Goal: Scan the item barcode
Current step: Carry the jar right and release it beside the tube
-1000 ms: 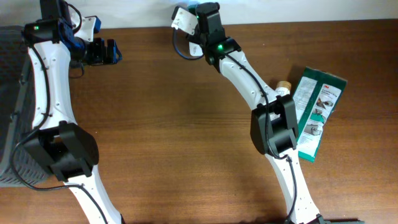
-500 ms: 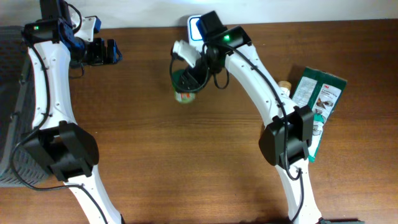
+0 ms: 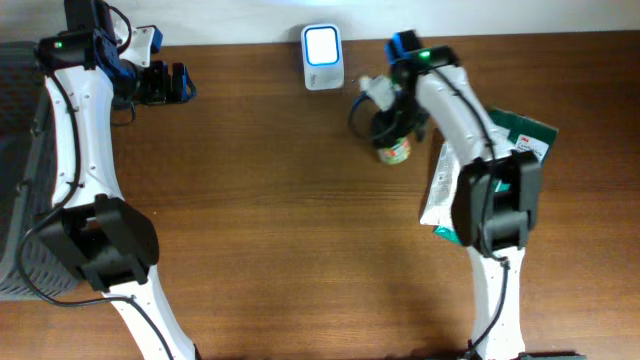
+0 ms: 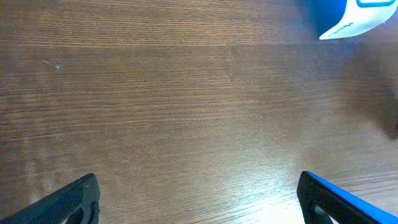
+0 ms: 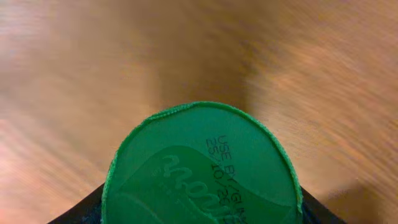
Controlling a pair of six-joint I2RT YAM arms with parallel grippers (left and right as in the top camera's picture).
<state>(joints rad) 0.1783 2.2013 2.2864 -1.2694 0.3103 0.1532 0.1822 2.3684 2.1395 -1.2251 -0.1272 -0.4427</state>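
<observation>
Overhead, at the far left edge, a dark grey object (image 3: 12, 160) is cut off by the frame and cannot be identified. Beside it the left arm (image 3: 72, 130) reaches toward the back of the brown wooden worktop (image 3: 250, 220). The left pincer (image 3: 180, 84) points mostly down, with its jaws spread wide and nothing between them. The left wrist view agrees: the left pincer (image 4: 198, 186) shows one black and one blue fingertip (image 4: 336, 199) well apart over bare wood. A corner of the scanner (image 4: 348, 15) peeks in at the top right.

Further right in the overhead view, the white scanner (image 3: 322, 45) stands at the back edge with its blue screen lit. Right of it and a little nearer, the right pincer (image 3: 388, 128) is clamped on a jar (image 3: 394, 152) with a green lid and a pale label. The jar is near the scanner but apart from it.

From the right wrist, the jar (image 5: 202, 162) fills the lower frame. Its round green lid bears a printed use-by date, and the dark fingers (image 5: 78, 211) of the right pincer (image 5: 199, 208) flank it on both sides. The wood behind is blurred.

Farthest right, a green-and-white packet (image 3: 528, 135) lies flat, partly hidden under the right arm (image 3: 455, 100).
</observation>
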